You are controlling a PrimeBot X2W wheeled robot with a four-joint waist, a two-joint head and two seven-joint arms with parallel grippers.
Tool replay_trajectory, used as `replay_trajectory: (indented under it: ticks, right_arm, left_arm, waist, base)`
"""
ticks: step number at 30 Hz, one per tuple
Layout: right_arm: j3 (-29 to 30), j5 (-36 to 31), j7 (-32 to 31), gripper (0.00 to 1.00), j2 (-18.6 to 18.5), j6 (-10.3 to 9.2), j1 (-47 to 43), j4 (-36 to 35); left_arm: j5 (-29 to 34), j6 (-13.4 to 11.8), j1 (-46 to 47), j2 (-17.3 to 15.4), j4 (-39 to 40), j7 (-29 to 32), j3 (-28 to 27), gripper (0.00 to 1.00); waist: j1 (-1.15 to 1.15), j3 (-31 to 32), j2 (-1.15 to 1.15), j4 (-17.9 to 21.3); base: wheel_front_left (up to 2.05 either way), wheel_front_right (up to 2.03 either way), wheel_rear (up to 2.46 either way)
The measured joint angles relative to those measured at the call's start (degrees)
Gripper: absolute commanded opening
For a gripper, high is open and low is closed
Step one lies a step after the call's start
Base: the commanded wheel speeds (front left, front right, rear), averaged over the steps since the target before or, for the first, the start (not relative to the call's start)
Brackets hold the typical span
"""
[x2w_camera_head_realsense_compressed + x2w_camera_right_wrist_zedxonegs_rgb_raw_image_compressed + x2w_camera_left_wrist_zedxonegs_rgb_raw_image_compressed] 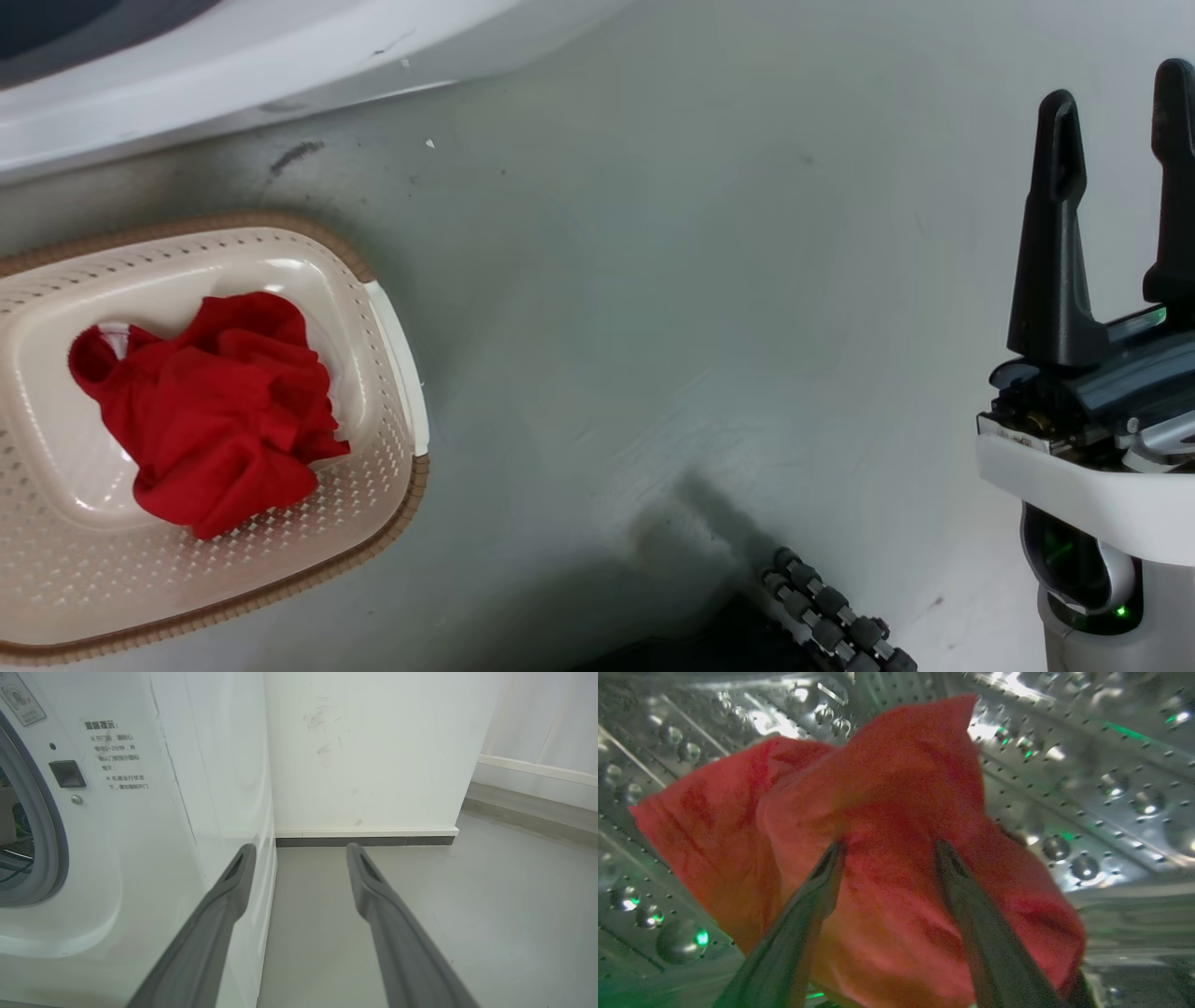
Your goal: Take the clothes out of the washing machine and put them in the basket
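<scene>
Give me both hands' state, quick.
Left hand: open, at the bright red soft fabric garment inside the perforated steel drum.
Right hand: open, empty.

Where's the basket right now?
In the head view, the basket sits on the grey floor at the lower left, near the washing machine, with red clothes inside.

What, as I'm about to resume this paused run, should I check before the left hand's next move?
1. left hand open: ok, fingers spread.
2. red garment between its fingers: cannot tell; the fabric sits just behind them in the steel drum.
3. right hand open and empty: ok.
4. basket has room: ok, one piece of crumpled red clothing lies inside.
5. drum otherwise empty: cannot tell.
</scene>
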State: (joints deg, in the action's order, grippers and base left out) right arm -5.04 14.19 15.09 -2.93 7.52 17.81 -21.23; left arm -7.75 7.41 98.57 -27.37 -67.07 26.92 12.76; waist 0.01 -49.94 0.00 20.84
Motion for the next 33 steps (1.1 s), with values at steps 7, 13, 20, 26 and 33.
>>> replay_trajectory:
  ticks: [7, 13, 20, 26, 33]
  right_arm:
    - [-0.32, 1.2, 0.0, 1.0, 0.0, 0.0, 0.73, -0.7]
    - [-0.78, 1.87, 0.0, 1.0, 0.0, 0.0, 0.73, -0.76]
    - [-0.43, 2.0, 0.0, 1.0, 0.0, 0.0, 0.73, -0.66]
    - [-0.02, 1.92, 0.0, 1.0, 0.0, 0.0, 0.96, -0.03]
    - [0.16, 0.42, 0.0, 1.0, 0.02, 0.0, 0.99, 0.93]
  left_arm:
    - [-0.08, -0.09, 4.89, -2.63, -1.8, 6.62, 1.86, 1.0]
    - [0.52, -0.7, 6.76, -2.88, -1.89, 6.97, 2.9, 1.0]
    - [0.87, -0.87, 7.37, -2.86, -1.89, 5.56, 4.1, 0.0]
    - [0.07, -0.78, 6.26, -2.83, -1.93, 1.87, 4.53, 0.0]
    - [-2.77, -0.36, 1.24, -1.01, -1.36, -8.47, 3.87, 0.0]
  waist:
    - [0.0, -3.04, 0.0, 1.52]
    - [-0.01, -4.37, 0.0, 2.69]
    - [-0.01, -4.76, 0.0, 2.74]
    - [0.0, -3.81, 0.0, 2.07]
    - [-0.01, -0.4, 0.0, 0.53]
  base:
    - [0.0, 0.0, 0.0]
    - [0.0, 0.0, 0.0]
    - [0.0, 0.0, 0.0]
    - [0.0, 0.0, 0.0]
    - [0.0, 0.0, 0.0]
